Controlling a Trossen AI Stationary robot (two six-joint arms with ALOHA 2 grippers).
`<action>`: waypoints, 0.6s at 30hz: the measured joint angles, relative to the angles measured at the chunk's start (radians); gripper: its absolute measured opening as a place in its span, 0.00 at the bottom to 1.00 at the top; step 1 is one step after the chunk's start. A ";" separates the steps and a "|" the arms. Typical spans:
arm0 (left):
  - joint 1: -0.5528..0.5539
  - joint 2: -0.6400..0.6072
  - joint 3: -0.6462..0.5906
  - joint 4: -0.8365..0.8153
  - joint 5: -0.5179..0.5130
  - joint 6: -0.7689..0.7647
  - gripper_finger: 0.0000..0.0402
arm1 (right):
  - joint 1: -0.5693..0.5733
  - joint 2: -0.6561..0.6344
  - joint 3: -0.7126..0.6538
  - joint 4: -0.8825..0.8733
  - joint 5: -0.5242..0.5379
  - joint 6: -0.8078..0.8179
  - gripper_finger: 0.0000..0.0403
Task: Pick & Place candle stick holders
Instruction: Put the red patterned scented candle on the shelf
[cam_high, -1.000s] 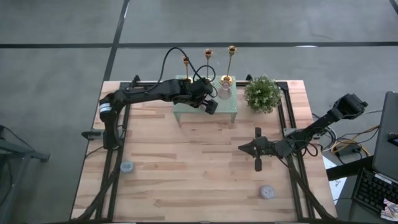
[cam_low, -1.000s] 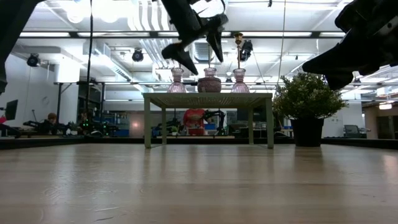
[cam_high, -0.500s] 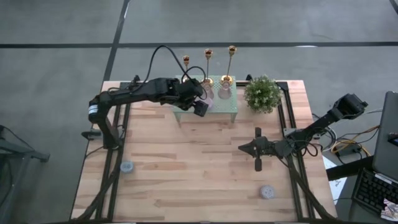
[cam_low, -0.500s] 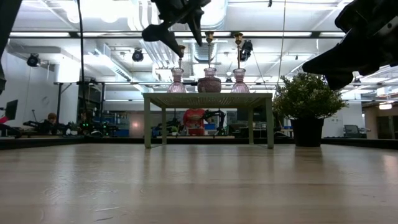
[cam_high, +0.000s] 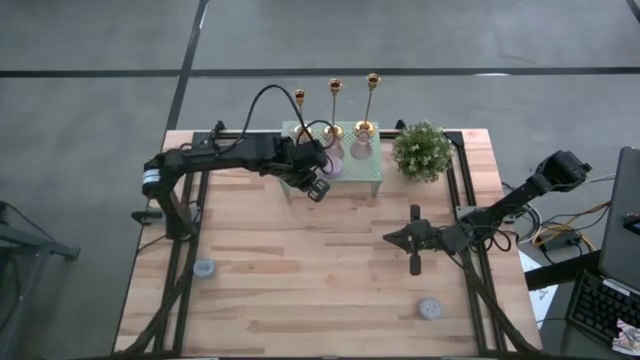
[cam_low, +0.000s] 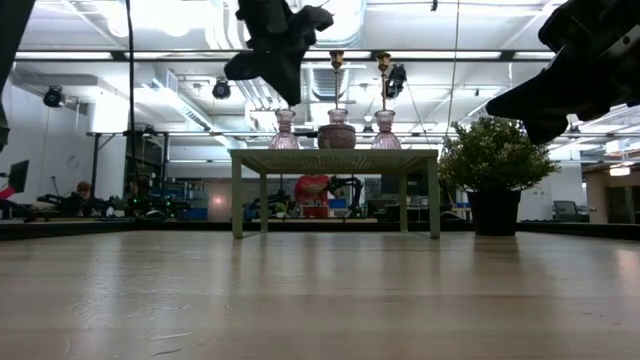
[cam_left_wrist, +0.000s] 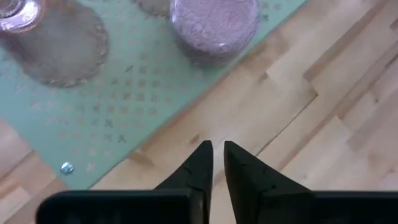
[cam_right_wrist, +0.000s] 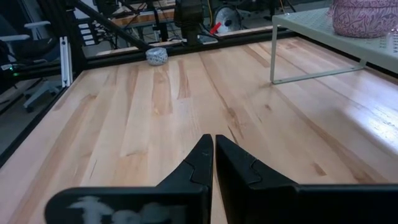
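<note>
Green stand (cam_high: 360, 172) on wooden table (cam_high: 300, 270)

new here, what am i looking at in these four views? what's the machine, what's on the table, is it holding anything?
It is a robot with two dark arms at a wooden table. One camera looks straight down, one sits at table-top height, and one rides on each wrist. At the back stands a small green stand carrying three gold candlesticks and pink vases, with a potted plant beside it. The left end effector hovers over the stand's front edge, fingers nearly together, holding nothing. The right end effector waits low over the table, shut and empty.
</note>
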 joint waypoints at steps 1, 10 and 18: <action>-0.005 0.000 -0.003 0.017 -0.005 0.007 0.09 | 0.000 0.000 0.000 0.000 0.000 0.000 0.03; -0.180 -0.078 -0.111 0.190 -0.276 0.131 0.08 | 0.000 0.000 0.000 0.000 0.000 0.000 0.03; -0.400 -0.303 -0.426 0.608 -0.545 0.284 0.08 | 0.000 0.000 0.000 0.000 0.000 0.000 0.03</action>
